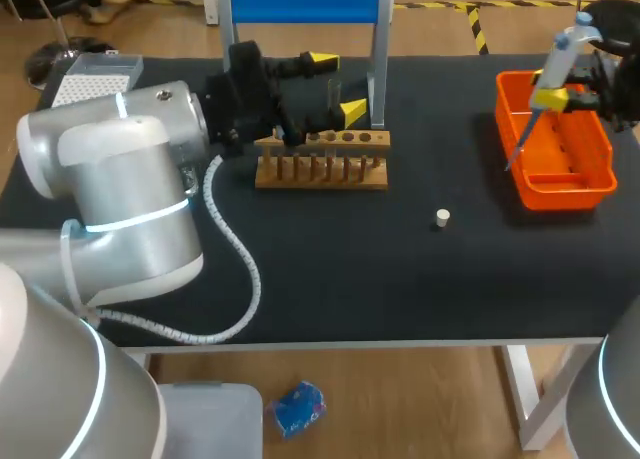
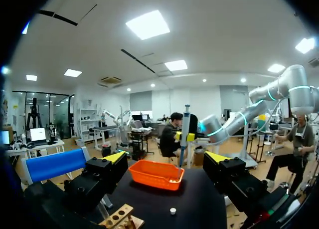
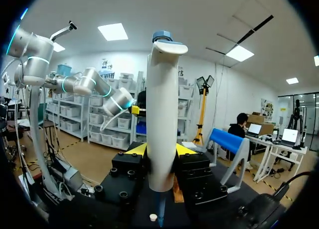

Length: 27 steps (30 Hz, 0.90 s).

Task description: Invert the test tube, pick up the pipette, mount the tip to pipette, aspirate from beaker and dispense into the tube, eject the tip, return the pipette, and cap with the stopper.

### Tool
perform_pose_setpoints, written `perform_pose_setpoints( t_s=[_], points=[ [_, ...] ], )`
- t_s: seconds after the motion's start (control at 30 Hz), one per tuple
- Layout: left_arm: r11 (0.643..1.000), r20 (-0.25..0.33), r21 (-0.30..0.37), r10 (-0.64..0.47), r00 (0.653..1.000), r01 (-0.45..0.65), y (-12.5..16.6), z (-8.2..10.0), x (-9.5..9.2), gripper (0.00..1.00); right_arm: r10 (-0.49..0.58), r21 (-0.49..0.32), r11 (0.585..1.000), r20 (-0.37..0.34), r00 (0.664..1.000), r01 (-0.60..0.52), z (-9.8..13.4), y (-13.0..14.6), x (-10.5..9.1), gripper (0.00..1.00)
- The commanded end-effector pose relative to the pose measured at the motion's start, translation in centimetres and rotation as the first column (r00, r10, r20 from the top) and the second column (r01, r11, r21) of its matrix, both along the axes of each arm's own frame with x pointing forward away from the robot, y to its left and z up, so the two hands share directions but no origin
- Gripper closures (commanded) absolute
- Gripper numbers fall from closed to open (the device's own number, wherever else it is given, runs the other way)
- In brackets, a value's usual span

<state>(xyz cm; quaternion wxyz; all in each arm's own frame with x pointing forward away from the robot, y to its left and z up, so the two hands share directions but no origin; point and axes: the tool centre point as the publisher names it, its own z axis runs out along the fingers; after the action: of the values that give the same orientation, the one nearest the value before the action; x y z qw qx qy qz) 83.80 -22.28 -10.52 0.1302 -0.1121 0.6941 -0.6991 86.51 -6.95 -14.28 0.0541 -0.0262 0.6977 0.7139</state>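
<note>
The right gripper (image 1: 553, 97) is clamped on the single pipette (image 1: 562, 64), gripping its body from both sides; the pipette is tilted above the orange tray (image 1: 590, 184), head uppermost, with its thin lower end by the tray wall nearest the rack. There is one tray, at the right of the table (image 1: 400, 279); what it contains cannot be made out.

The left gripper (image 1: 337, 84) has its fingers spread wide and holds nothing; it hovers just above the far side of the one wooden rack (image 1: 322, 171), near the table's middle; a clear tube stands in the rack.

One white stopper (image 1: 442, 217) lies alone on the table between rack and tray, well apart from both grippers. One tip box (image 1: 95, 79) sits at the far left corner; one blue-topped frame (image 1: 305, 1) stands behind the rack.
</note>
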Motion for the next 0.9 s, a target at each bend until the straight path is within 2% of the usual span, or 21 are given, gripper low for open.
perform_pose_setpoints(
  t_s=[0.03, 0.4, 0.73, 0.9],
  points=[
    [1.0, -0.002, 0.02, 0.001, 1.0, -0.001, -4.3, 1.1, 1.9, 0.0, -0.001, -0.002, 1.0, 0.004, 1.0, 0.001, 0.4, -3.8, 0.6, 1.0],
    [0.998, 0.017, 0.05, -0.05, 0.999, 0.049, -8.3, 2.8, 3.7, 0.0, -0.035, -0.01, 0.999, -0.041, 0.999, 0.035, -0.8, -8.6, 4.3, 1.0],
    [0.996, 0.023, 0.068, -0.063, 0.998, 0.061, -10.1, 3.4, 5.2, 0.0, -0.012, -0.014, 1.0, -0.059, 0.998, 0.011, -1.8, -10.0, 8.7, 1.0],
    [0.995, 0.023, 0.075, -0.064, 0.998, 0.062, -10.5, 3.5, 6.0, 0.0, 0.008, -0.013, 1.0, -0.063, 0.998, -0.009, -2.0, -10.2, 10.2, 1.0]
  ],
)
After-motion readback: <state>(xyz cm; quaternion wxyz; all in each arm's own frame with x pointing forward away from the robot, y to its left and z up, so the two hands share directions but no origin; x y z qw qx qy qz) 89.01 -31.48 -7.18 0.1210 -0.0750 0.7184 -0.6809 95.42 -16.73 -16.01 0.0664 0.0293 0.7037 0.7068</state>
